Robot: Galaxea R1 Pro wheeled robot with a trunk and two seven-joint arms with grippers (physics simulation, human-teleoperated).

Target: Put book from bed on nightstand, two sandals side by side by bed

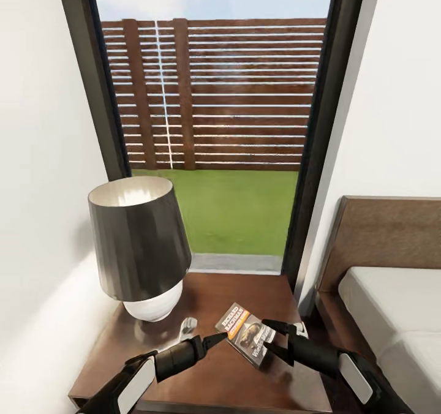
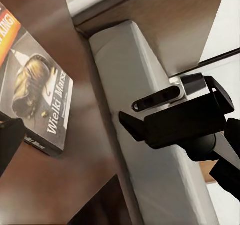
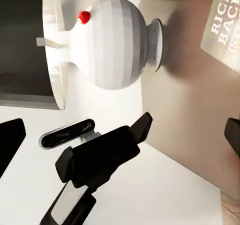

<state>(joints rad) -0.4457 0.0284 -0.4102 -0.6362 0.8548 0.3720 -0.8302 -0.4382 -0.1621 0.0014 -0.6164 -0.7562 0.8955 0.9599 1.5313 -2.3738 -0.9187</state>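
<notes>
bed (image 1: 392,304) cut off at right edge; book (image 3: 225,25) clipped by frame edge in right wrist view, title partly unreadable.

Head cam high, down over nightstand (image 1: 202,374) twd window (image 1: 214,114); wrist cams close, crosswise, both sharing book (image 1: 246,332).

A big lamp (image 1: 139,248) stands on the tabletop (image 1: 245,291) at 10 o'clock and blocks that corner. The book (image 1: 246,333) lies in the middle. The part at 12 o'clock is bare. The bed (image 1: 392,304) walls off 3 o'clock.
</notes>
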